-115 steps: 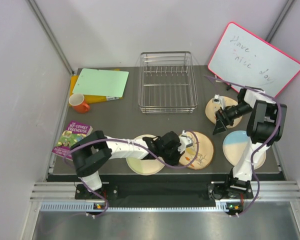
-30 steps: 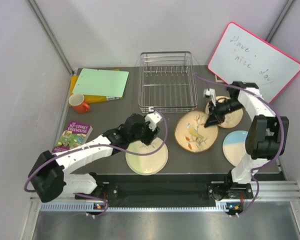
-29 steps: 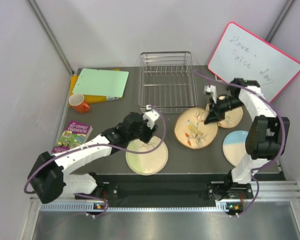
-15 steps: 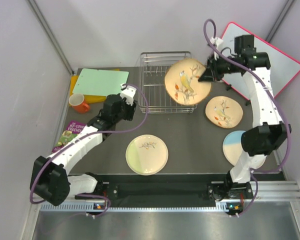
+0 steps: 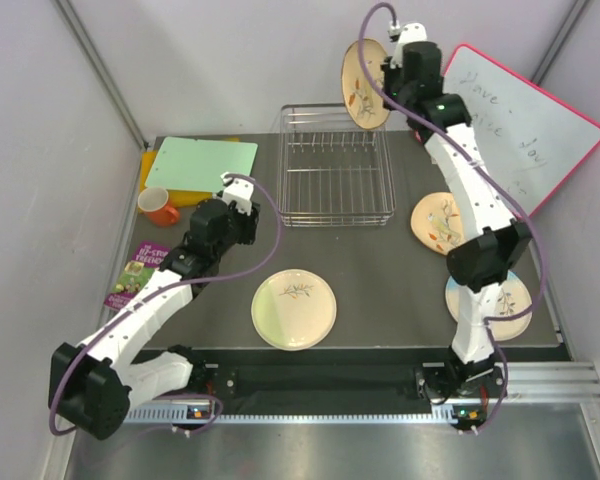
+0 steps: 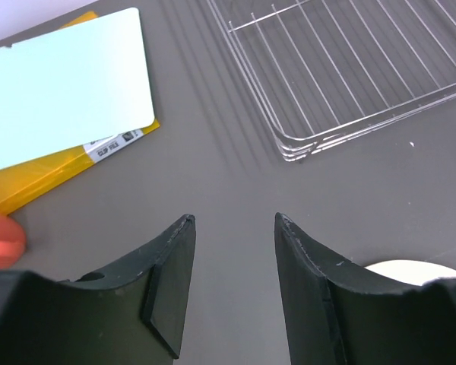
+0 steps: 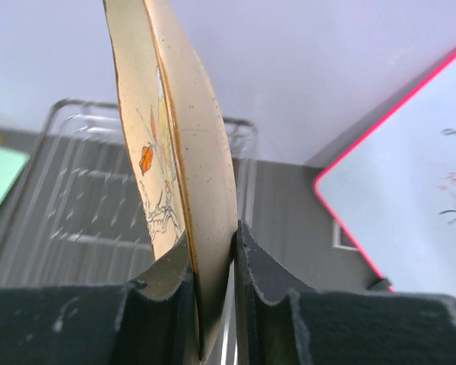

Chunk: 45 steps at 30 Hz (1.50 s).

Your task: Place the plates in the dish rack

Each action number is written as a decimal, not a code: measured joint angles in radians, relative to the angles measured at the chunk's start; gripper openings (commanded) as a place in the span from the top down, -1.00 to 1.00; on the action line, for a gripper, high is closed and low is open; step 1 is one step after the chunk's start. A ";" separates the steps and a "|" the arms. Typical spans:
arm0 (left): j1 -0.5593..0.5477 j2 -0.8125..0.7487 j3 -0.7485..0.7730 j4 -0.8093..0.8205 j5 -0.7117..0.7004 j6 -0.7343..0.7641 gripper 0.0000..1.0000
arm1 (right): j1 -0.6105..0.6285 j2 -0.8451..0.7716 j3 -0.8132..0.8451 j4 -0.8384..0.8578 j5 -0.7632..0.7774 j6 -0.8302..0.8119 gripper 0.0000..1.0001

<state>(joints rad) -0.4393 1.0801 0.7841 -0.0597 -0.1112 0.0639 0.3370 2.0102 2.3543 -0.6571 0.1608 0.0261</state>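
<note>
High over the back right corner of the dish rack (image 5: 335, 218), my right gripper (image 5: 387, 72) is shut on the rim of a cream bird plate (image 5: 363, 70), which stands on edge. The right wrist view has both fingers pressed on that plate (image 7: 175, 152), with the rack (image 7: 68, 175) below. My left gripper (image 5: 242, 193) hovers open and empty over the table, left of the rack's front corner (image 6: 251, 84). A pale green plate (image 5: 294, 308), a small cream plate (image 5: 442, 222) and a blue plate (image 5: 492, 305) lie flat on the table; the right arm partly hides the blue one.
A green sheet (image 5: 202, 165) on a yellow folder (image 6: 53, 179) lies at the back left, an orange mug (image 5: 159, 206) beside it and a book (image 5: 140, 272) nearer. A pink-framed whiteboard (image 5: 515, 120) leans at the back right. Walls close in on both sides.
My right arm has lifted the bird plate off the table and turned it on edge high above the rack. My left arm has drawn back to the left, away from the plates.
</note>
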 measured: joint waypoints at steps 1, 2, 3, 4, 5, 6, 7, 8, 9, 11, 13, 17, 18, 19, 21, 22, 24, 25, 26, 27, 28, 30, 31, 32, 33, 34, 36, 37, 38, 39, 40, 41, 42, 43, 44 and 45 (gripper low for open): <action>0.002 -0.005 -0.003 0.000 -0.003 -0.003 -0.03 | 0.024 0.024 0.014 0.027 0.077 -0.014 1.00; 0.004 -0.009 -0.008 0.000 -0.006 -0.006 -0.03 | 0.043 0.046 0.027 0.052 0.135 -0.029 1.00; 0.006 -0.011 -0.011 0.000 -0.010 -0.009 -0.03 | 0.061 0.076 0.040 0.092 0.201 -0.045 1.00; 0.008 -0.011 -0.013 0.000 -0.011 -0.010 -0.03 | 0.076 0.105 0.049 0.130 0.261 -0.061 1.00; 0.010 -0.011 -0.014 0.000 -0.011 -0.011 -0.03 | 0.088 0.131 0.051 0.170 0.314 -0.080 1.00; 0.012 -0.011 -0.018 0.000 -0.012 -0.013 -0.03 | 0.098 0.156 0.051 0.202 0.360 -0.099 1.00; 0.013 -0.011 -0.020 0.000 -0.013 -0.013 -0.03 | 0.108 0.180 0.051 0.231 0.406 -0.121 1.00; 0.014 -0.011 -0.024 0.000 -0.014 -0.014 -0.03 | 0.115 0.203 0.051 0.258 0.448 -0.141 1.00; 0.016 -0.011 -0.028 0.000 -0.014 -0.018 -0.03 | 0.119 0.225 0.051 0.280 0.481 -0.158 1.00; 0.017 -0.011 -0.035 0.001 -0.014 -0.023 -0.03 | 0.123 0.259 0.050 0.309 0.537 -0.184 1.00; 0.018 -0.011 -0.042 0.001 -0.014 -0.032 -0.03 | 0.122 0.275 0.040 0.329 0.582 -0.201 1.00; 0.020 -0.011 -0.053 0.008 -0.014 -0.039 -0.04 | 0.113 0.277 0.019 0.338 0.638 -0.217 1.00; 0.020 -0.011 -0.056 0.009 -0.014 -0.040 -0.03 | 0.111 0.277 0.016 0.341 0.646 -0.217 1.00; 0.020 -0.011 -0.058 0.009 -0.014 -0.042 -0.04 | 0.109 0.277 0.015 0.343 0.654 -0.217 1.00; 0.020 -0.008 -0.059 0.011 -0.014 -0.044 -0.04 | 0.103 0.277 0.008 0.343 0.659 -0.212 1.00; 0.020 -0.008 -0.059 0.014 -0.014 -0.045 -0.04 | 0.100 0.277 0.004 0.340 0.661 -0.206 1.00; 0.021 -0.006 -0.060 0.024 -0.014 -0.048 -0.04 | 0.098 0.277 -0.017 0.331 0.660 -0.185 1.00; 0.021 -0.004 -0.062 0.033 -0.014 -0.048 -0.03 | 0.098 0.277 -0.026 0.323 0.660 -0.176 1.00; 0.021 -0.002 -0.066 0.043 -0.014 -0.050 -0.04 | 0.098 0.277 -0.037 0.309 0.657 -0.165 1.00; 0.021 0.000 -0.071 0.053 -0.014 -0.051 -0.04 | 0.098 0.277 -0.045 0.291 0.653 -0.156 1.00; 0.021 0.003 -0.077 0.061 -0.014 -0.052 -0.04 | 0.099 0.277 -0.052 0.280 0.649 -0.151 1.00; 0.021 0.005 -0.088 0.066 -0.014 -0.062 -0.03 | 0.101 0.277 -0.058 0.250 0.640 -0.137 1.00; 0.021 0.006 -0.093 0.066 -0.013 -0.066 -0.04 | 0.102 0.277 -0.058 0.240 0.634 -0.130 1.00; 0.021 0.008 -0.096 0.066 -0.013 -0.069 -0.04 | 0.104 0.277 -0.058 0.235 0.630 -0.126 1.00; 0.021 0.009 -0.098 0.067 -0.013 -0.071 -0.03 | 0.105 0.277 -0.058 0.235 0.628 -0.121 1.00; 0.021 0.009 -0.101 0.066 -0.013 -0.073 -0.04 | 0.106 0.277 -0.058 0.235 0.625 -0.115 1.00; 0.021 0.009 -0.102 0.067 -0.013 -0.074 -0.04 | 0.108 0.277 -0.058 0.234 0.620 -0.108 1.00; 0.021 0.009 -0.102 0.067 -0.013 -0.074 -0.03 | 0.109 0.277 -0.058 0.234 0.619 -0.104 1.00; 0.021 0.009 -0.102 0.068 -0.014 -0.076 -0.03 | 0.110 0.277 -0.058 0.232 0.616 -0.101 1.00; 0.021 0.009 -0.103 0.068 -0.013 -0.077 -0.04 | 0.111 0.277 -0.058 0.230 0.613 -0.098 1.00; 0.021 0.009 -0.104 0.068 -0.014 -0.078 -0.04 | 0.111 0.277 -0.058 0.229 0.610 -0.094 1.00; 0.021 0.009 -0.106 0.068 -0.013 -0.080 -0.03 | 0.112 0.277 -0.058 0.225 0.605 -0.089 1.00; 0.021 0.009 -0.107 0.068 -0.014 -0.081 -0.04 | 0.113 0.277 -0.058 0.219 0.599 -0.084 1.00; 0.021 0.009 -0.109 0.068 -0.013 -0.083 -0.04 | 0.114 0.277 -0.058 0.214 0.594 -0.078 1.00; 0.021 0.009 -0.111 0.069 -0.013 -0.084 -0.04 | 0.116 0.277 -0.059 0.206 0.591 -0.073 1.00; 0.021 0.009 -0.114 0.070 -0.013 -0.086 -0.04 | 0.118 0.277 -0.063 0.200 0.590 -0.069 1.00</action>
<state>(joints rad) -0.4183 1.0889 0.6697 0.0101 -0.1246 -0.0223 0.4549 2.2868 2.2917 -0.4568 0.7506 -0.0425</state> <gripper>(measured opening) 0.516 0.151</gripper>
